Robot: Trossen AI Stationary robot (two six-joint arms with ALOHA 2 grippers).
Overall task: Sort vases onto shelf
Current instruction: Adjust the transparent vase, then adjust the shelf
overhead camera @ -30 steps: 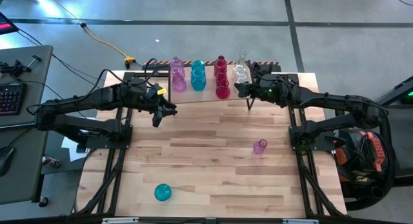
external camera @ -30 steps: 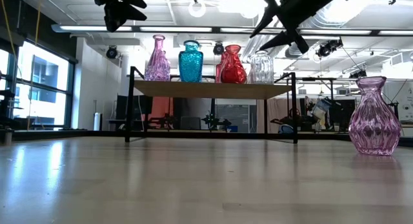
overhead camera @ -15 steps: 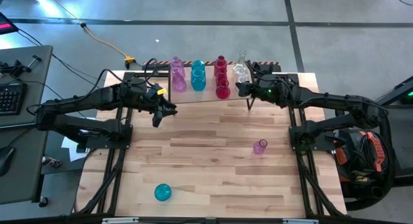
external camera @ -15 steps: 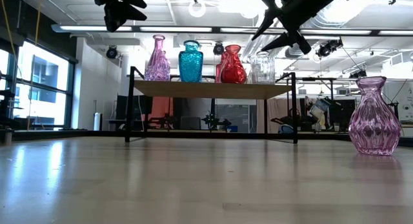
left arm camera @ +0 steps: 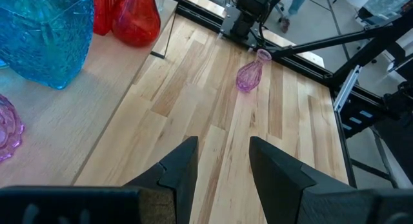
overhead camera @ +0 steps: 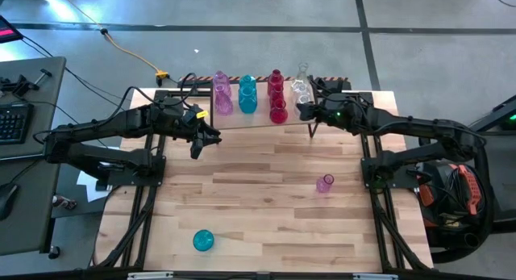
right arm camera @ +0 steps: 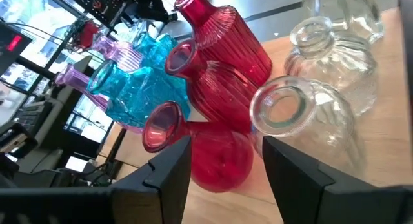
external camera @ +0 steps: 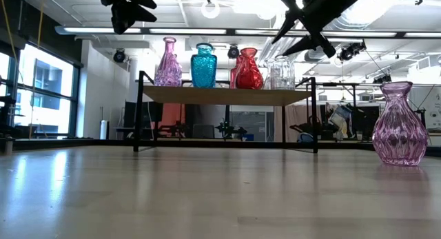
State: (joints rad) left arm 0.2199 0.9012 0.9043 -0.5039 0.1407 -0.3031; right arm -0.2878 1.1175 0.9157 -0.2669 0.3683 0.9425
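1. The left gripper hangs in the air just in front of the shelf's left end, over bare table; its fingers stand apart with nothing between them.
2. A round teal vase stands alone near the table's front edge on the left side, with open wood all around it.
3. The shelf runs along the table's back edge, a light wood top on thin black legs.
4. On it the vases stand grouped by colour: pink ones at the left, then teal, then red, then clear ones at the right end.
5. The right gripper hovers at the shelf's right end, just by the clear vases; its fingers are spread and grip nothing.
6. A small pink ribbed vase stands upright on the table's right half, well apart from the shelf, wood free around it.
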